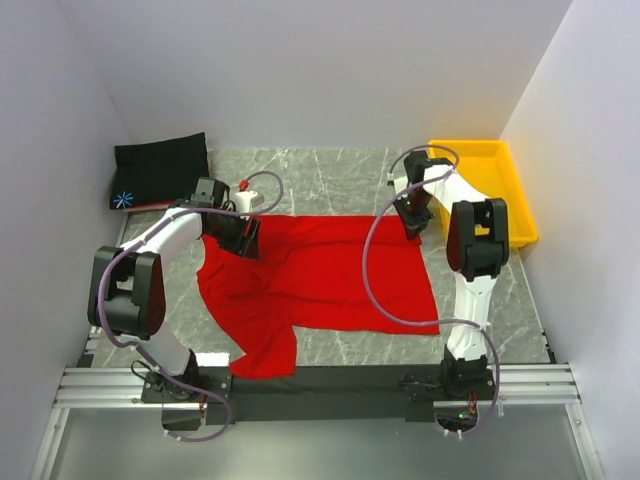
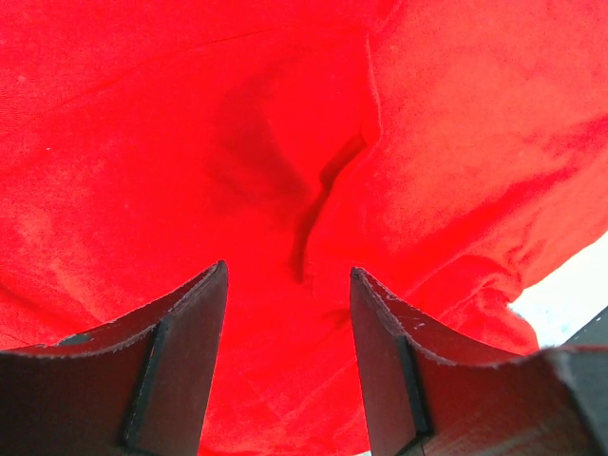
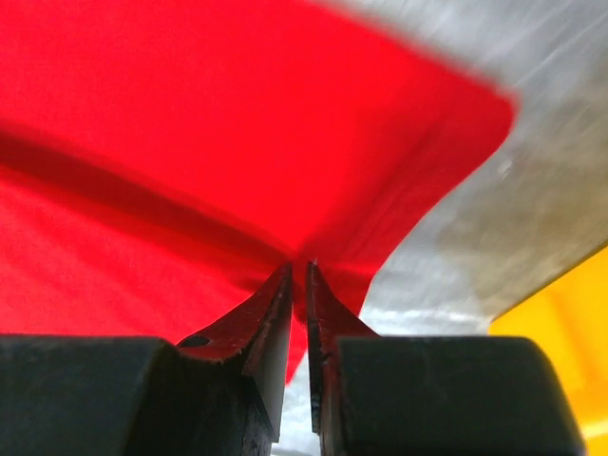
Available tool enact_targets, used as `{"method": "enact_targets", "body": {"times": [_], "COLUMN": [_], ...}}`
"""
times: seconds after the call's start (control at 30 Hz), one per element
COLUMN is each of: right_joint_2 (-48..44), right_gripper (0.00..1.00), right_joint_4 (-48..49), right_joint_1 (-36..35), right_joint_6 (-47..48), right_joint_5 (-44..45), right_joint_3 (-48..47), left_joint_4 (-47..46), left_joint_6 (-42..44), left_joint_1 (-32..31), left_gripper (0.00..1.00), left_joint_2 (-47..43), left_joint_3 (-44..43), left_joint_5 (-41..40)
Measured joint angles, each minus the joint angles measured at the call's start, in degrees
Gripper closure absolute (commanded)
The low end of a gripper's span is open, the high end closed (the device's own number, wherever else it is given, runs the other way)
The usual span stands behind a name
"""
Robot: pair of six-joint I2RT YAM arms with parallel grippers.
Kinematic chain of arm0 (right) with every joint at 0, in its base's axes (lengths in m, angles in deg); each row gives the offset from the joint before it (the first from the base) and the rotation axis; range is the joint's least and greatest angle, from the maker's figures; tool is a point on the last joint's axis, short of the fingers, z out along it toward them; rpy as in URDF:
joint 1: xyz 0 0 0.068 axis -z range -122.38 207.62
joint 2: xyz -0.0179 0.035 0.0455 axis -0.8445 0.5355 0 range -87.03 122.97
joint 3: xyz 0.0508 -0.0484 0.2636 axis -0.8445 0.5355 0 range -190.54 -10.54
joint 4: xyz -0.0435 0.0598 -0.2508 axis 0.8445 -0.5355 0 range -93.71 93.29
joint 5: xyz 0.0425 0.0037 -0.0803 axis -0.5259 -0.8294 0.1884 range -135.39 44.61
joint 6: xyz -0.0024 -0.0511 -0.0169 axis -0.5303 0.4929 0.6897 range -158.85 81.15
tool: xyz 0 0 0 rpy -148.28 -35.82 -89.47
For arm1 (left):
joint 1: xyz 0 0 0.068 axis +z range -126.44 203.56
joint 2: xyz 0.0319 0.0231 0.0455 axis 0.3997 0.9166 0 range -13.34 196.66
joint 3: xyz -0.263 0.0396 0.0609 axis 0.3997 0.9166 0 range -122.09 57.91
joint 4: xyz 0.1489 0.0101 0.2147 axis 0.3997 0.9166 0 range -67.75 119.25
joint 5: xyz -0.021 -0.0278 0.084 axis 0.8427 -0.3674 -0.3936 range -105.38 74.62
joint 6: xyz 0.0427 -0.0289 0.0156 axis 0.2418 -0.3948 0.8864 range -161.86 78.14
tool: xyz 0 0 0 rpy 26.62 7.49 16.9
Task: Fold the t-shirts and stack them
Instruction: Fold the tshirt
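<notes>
Red t-shirt [image 1: 330, 275]: my right gripper [image 3: 296, 274] pinches far edge nr corner; left gripper [image 2: 288, 271] wide, empty. Risk: thin pinch slips, fold skews.

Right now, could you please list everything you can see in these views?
red t-shirt: one, bright red, spread over the middle of the table, between the two arms
black t-shirt: one, black with a small blue-white starburst, far left corner
tray: one, yellow, far right corner
table: one, grey marbled top
left gripper: one, black fingers, open over the left part of the red t-shirt
right gripper: one, black fingers, pinched shut on the red t-shirt's far right edge
</notes>
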Motion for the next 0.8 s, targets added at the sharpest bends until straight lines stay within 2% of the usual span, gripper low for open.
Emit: {"method": "enact_targets", "body": {"times": [0.3,0.47,0.6,0.7,0.73,0.8], "right_joint_2": [-3.2,-3.3,-3.3,-3.3,-3.2,-2.3], "right_gripper": [0.79,0.79,0.79,0.87,0.91,0.94], "right_joint_4": [-2.0,-2.4,-1.8,-0.7,-0.7,-0.8], "right_joint_1": [0.0,0.0,-0.1,-0.7,-1.1,-2.2], "right_joint_6": [4.8,5.4,4.3,3.2,2.8,2.4], "right_joint_5": [-1.3,-1.6,-2.3,-1.6,-1.0,0.1], "right_joint_3": [8.8,7.8,2.5,-1.4,-2.8,-5.2], "left_joint_4": [-0.3,0.1,-0.3,-1.9,-2.1,-2.2], "left_joint_6": [0.0,-0.2,-1.3,-2.2,-2.6,-3.3], "left_joint_1": [1.3,3.9,5.8,6.2,6.2,6.2], "left_gripper": [0.44,0.46,0.43,0.47,0.52,0.55], "left_joint_2": [0.0,0.1,2.3,4.8,5.8,7.8], "left_joint_3": [0.0,-1.7,-6.6,-8.9,-9.3,-9.8], "left_joint_5": [0.0,0.2,-1.0,-2.0,-2.4,-3.5]}}
